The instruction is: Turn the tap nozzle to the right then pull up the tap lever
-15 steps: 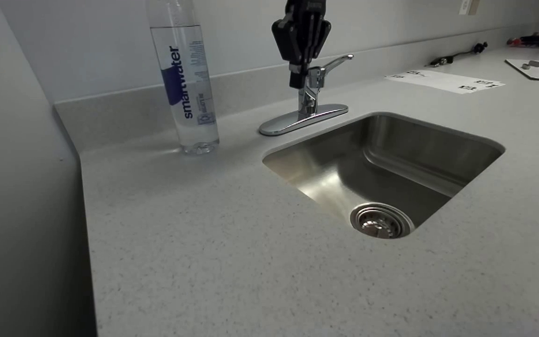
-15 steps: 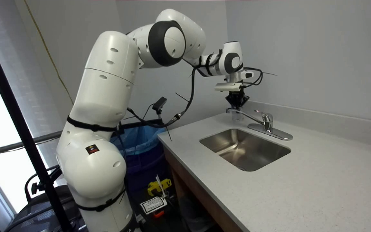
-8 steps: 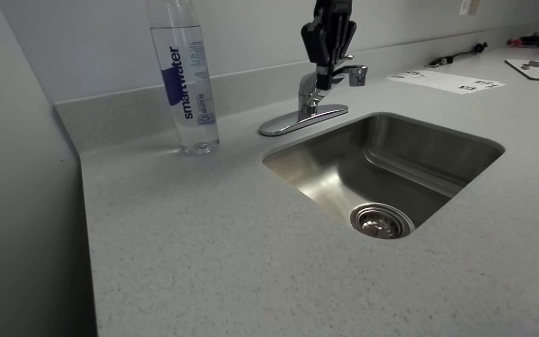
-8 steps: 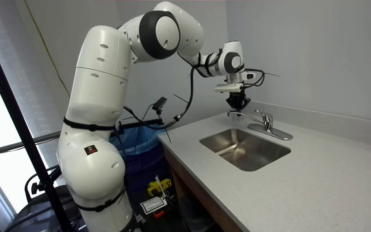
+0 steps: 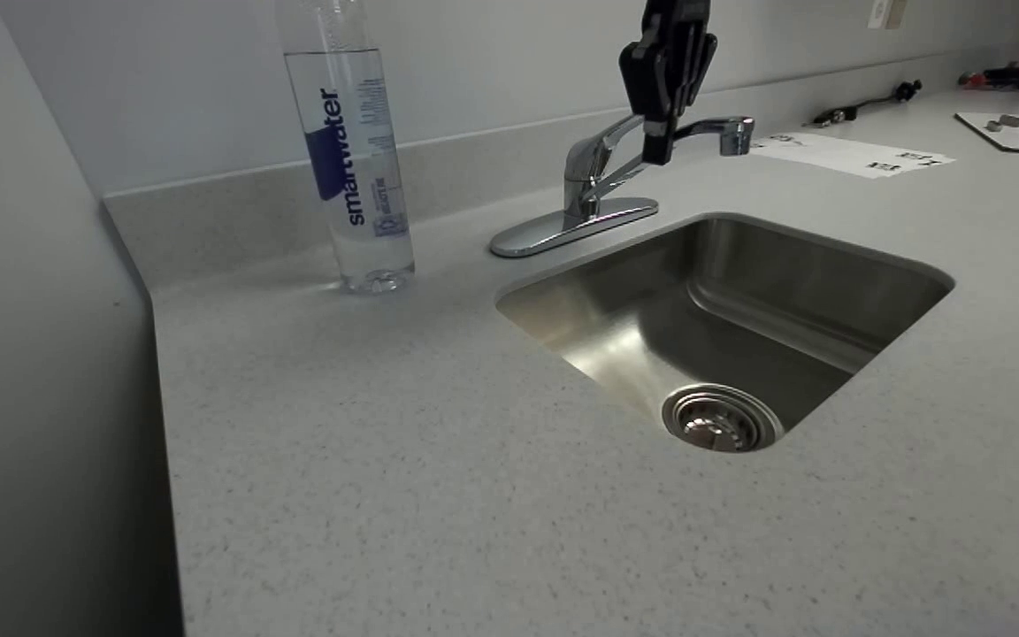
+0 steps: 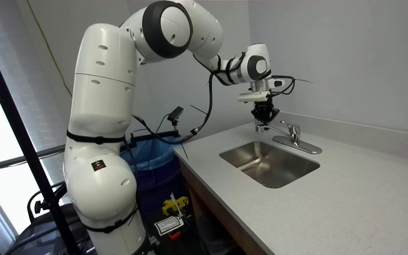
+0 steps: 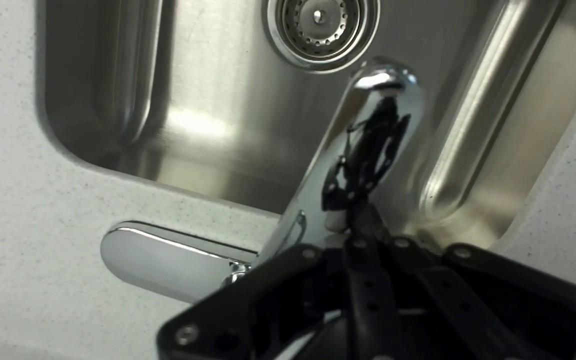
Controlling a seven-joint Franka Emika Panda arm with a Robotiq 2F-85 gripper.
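Note:
The tap nozzle, a long thin chrome spout (image 5: 735, 137), reaches out over the sink; it also shows in an exterior view (image 6: 274, 129) and in the wrist view (image 7: 368, 135). The short chrome tap lever (image 5: 611, 140) slants upward from the top of the tap body; its end is hidden behind my gripper there, but the lever shows whole in an exterior view (image 6: 291, 126). My gripper (image 5: 658, 150) is shut and empty, pointing down. In the wrist view its fingertips (image 7: 353, 227) are at the spout's side, apparently touching it. The lever cannot be made out there.
The steel sink (image 5: 739, 327) lies in front of the tap. The tap's chrome base plate (image 5: 536, 234) sits between sink and wall ledge. A tall water bottle (image 5: 359, 168) stands beside the tap. A paper sheet (image 5: 846, 155) lies farther along the counter.
My gripper moves to the right in an exterior view, and the spout swings the same way, from pointing toward that camera to pointing right. The lever stays as it was.

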